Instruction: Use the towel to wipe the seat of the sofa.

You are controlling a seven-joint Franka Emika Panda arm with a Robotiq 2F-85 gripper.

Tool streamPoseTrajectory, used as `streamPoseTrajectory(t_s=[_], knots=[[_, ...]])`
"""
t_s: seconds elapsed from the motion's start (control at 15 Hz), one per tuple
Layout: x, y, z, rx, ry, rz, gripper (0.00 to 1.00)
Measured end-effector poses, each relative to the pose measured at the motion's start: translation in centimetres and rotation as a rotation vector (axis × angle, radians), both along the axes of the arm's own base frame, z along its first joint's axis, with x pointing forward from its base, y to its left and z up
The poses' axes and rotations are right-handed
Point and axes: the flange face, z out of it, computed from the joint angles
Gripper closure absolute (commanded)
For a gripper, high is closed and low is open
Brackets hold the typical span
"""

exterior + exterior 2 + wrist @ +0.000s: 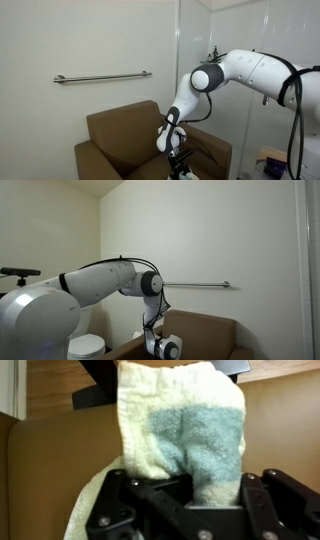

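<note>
In the wrist view my gripper (pixel 192 495) is shut on a cream towel with a pale blue band (pixel 185 430), which fills the middle of the picture over the brown sofa seat (pixel 45 470). In both exterior views the arm reaches down to the brown sofa (pixel 115 130) (pixel 205 330); the gripper (pixel 178 160) sits low over the seat by the front edge, and in an exterior view it (pixel 165 348) is at the bottom edge. The towel is partly visible in the first exterior view.
A metal grab bar (pixel 100 76) (pixel 195 284) is fixed to the wall above the sofa. A white round object (pixel 88 345) stands beside the sofa. The sofa's armrest (pixel 215 150) lies close to the arm.
</note>
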Motion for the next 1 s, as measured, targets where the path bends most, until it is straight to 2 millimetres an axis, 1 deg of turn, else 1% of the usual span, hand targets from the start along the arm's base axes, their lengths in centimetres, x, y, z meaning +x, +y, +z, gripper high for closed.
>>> streamPoseTrajectory(t_s=[0.2,0.33,0.47,0.53,0.67,0.8,0.87,1.0], knots=[[4.2,3.0,5.6,-0.008,-0.136,0.073,0.95],[6.7,5.1,9.3,-0.01,-0.214,0.116,0.95],[8.7,6.9,12.3,-0.01,-0.286,0.141,0.96],[9.5,7.5,13.4,-0.011,-0.32,0.148,0.95],[10.8,8.2,14.8,-0.02,-0.383,0.155,0.95],[11.8,8.1,15.2,-0.035,-0.449,0.146,0.95],[12.1,7.9,15.0,-0.046,-0.476,0.137,0.95],[12.6,7.1,13.8,-0.069,-0.493,0.113,0.95]])
